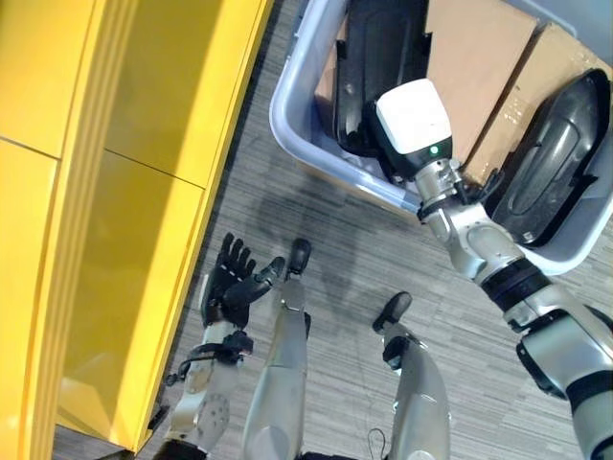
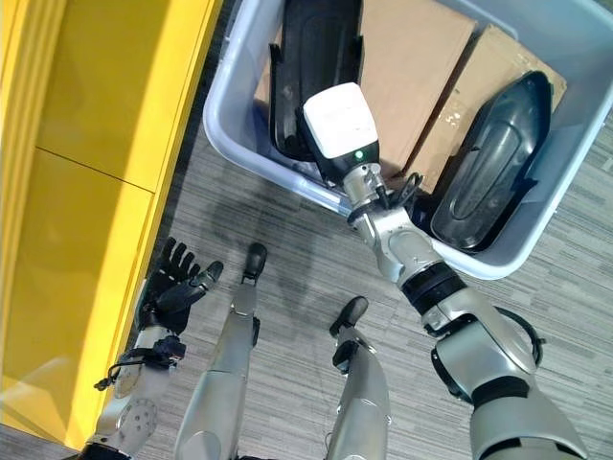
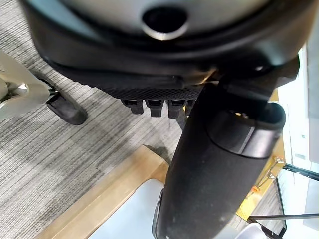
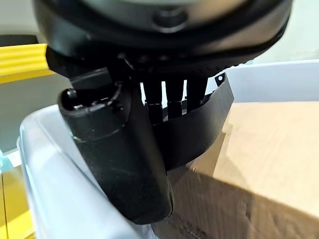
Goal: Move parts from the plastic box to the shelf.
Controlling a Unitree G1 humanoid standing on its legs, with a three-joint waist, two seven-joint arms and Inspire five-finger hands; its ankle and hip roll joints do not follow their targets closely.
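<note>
Over the plastic box (image 2: 239, 144), right robot hand (image 4: 149, 149) grips a black part (image 2: 316, 57) — left robot hand (image 1: 230, 278) released.

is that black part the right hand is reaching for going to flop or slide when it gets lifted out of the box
The black part looks like a thin moulded shell, so probably stiff and light for its size. Its glossy curved surface may slip under the right hand. Leaning against the cardboard in the plastic box, it may tip.
</note>
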